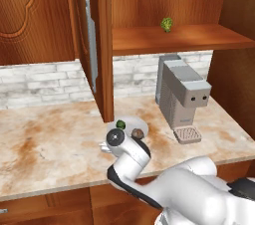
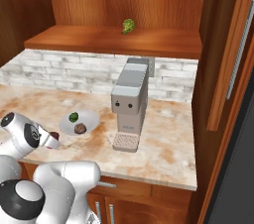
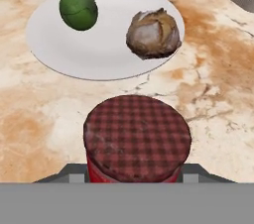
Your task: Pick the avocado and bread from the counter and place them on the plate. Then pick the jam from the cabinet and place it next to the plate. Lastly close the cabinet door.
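Note:
The white plate (image 3: 99, 54) lies on the marble counter (image 1: 50, 144) with the dark green avocado (image 3: 78, 9) and the brown bread (image 3: 154, 33) on it. Both also show on the plate (image 1: 134, 121) as the avocado (image 1: 120, 124) and the bread (image 1: 137, 133). My gripper (image 3: 137, 176) is shut on the red jam (image 3: 137, 136) jar with its checked lid, low over the counter just in front of the plate's near rim. From the right the jam (image 2: 53, 135) peeks out by the hand, left of the plate (image 2: 92, 116). The cabinet door (image 1: 92, 45) stands open.
A grey coffee machine (image 1: 182, 94) stands on the counter right of the plate. A yellow-green leafy item (image 1: 167, 24) sits on the cabinet shelf (image 1: 199, 40). The open door's edge hangs just behind the plate. Bare counter stretches to the left.

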